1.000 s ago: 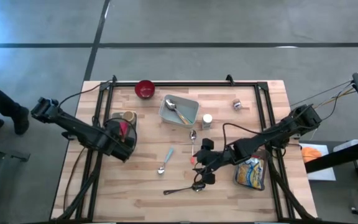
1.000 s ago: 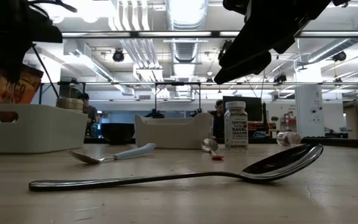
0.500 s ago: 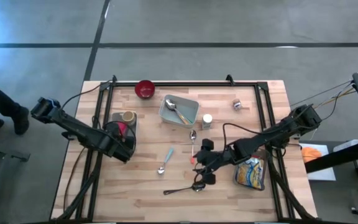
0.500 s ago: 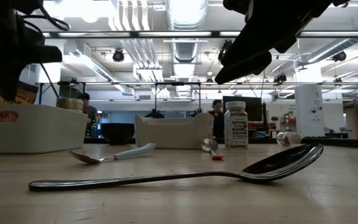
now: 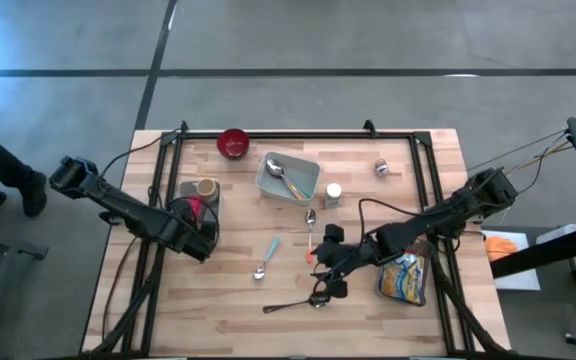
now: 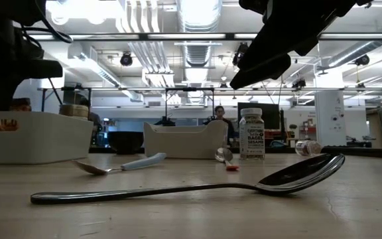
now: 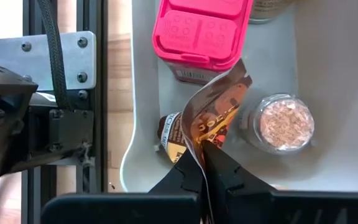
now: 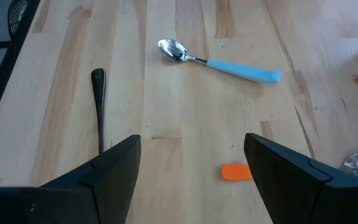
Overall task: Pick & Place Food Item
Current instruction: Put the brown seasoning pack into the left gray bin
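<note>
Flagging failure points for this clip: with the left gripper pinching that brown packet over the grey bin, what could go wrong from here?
The left gripper pinches only the brown packet's edge, so it may slip. The packet hangs close between the pink container and the clear jar in the grey bin, so it might snag or tip either.

Your right gripper [image 8: 191,165]: fingers apart above wooden table [image 8: 185,93] | blue-handled spoon [image 8: 219,61] | dark spoon handle [image 8: 99,106] | orange piece [image 8: 236,172] between fingers.
</note>
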